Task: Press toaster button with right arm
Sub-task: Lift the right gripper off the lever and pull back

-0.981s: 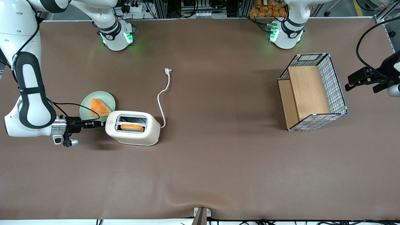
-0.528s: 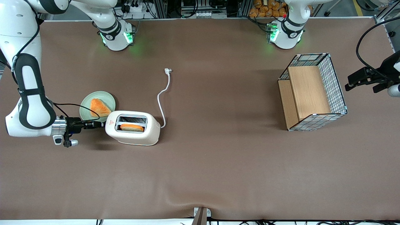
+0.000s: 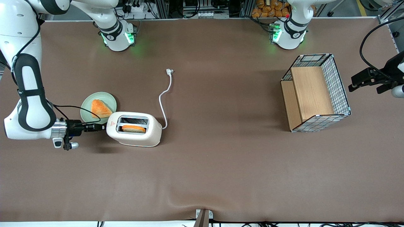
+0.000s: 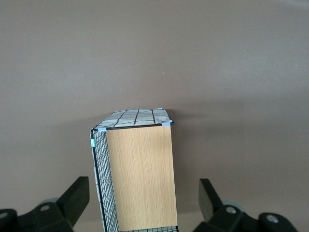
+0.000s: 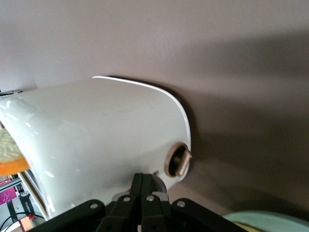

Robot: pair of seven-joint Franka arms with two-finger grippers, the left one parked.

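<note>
From where I stand, the toaster (image 3: 134, 129) is the nearest thing on the brown desk (image 3: 221, 176), toward the working arm's end, with a slice of bread (image 3: 133, 128) sitting in its slot. The right arm (image 3: 30, 94) reaches in sideways at its narrow end, and the hand (image 3: 100, 126) is right up against that end face, its two black fingers (image 5: 141, 193) clenched tip to tip, grasping nothing. The wrist camera shows those tips at the toaster's shell, with the toaster button (image 5: 179, 161) just beside them, apart from them as far as I can tell.

I'd say the toaster is light, glossy and slippery, so a sideways shove could slide it along the desk. It needs no hold, only a firm push squarely on the stiff little knob.

There is a small red mark (image 3: 109, 124) on the end nearest the hand, too small to read; I see no other writing.

Farther back sit a pale green plate (image 3: 109, 100) with a wedge of orange food (image 3: 100, 108), and the white cord (image 3: 164, 94) trailing off unplugged. A wire-mesh wooden basket (image 3: 315, 93) lies toward the parked arm's end.
</note>
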